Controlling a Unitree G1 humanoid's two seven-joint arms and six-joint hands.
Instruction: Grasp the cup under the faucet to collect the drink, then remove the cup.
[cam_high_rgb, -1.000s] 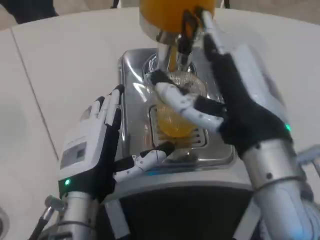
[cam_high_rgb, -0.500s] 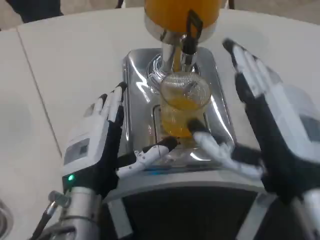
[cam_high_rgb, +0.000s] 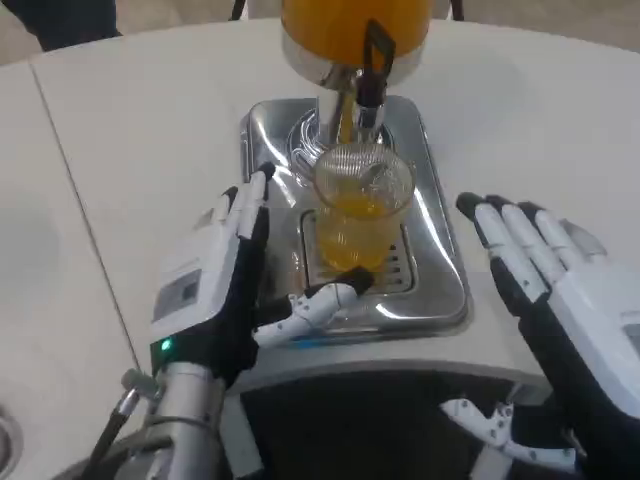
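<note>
A clear cup (cam_high_rgb: 362, 213) partly full of orange drink stands on the drip grille of the shiny steel dispenser base (cam_high_rgb: 440, 255), right under the faucet (cam_high_rgb: 372, 75) of the orange juice tank (cam_high_rgb: 352, 28). My left hand (cam_high_rgb: 225, 290) is open just left of the cup, fingers pointing up along the base edge, thumb reaching toward the cup's foot without holding it. My right hand (cam_high_rgb: 560, 300) is open and spread at the lower right, well apart from the cup.
The dispenser sits on a white round table (cam_high_rgb: 140, 120). A table seam runs down the left side. The robot's dark body fills the bottom middle of the picture.
My right hand moved away from the faucet handle and cup area, then drew back down and to the right, away from the dispenser. My left hand moved slightly nearer the cup.
</note>
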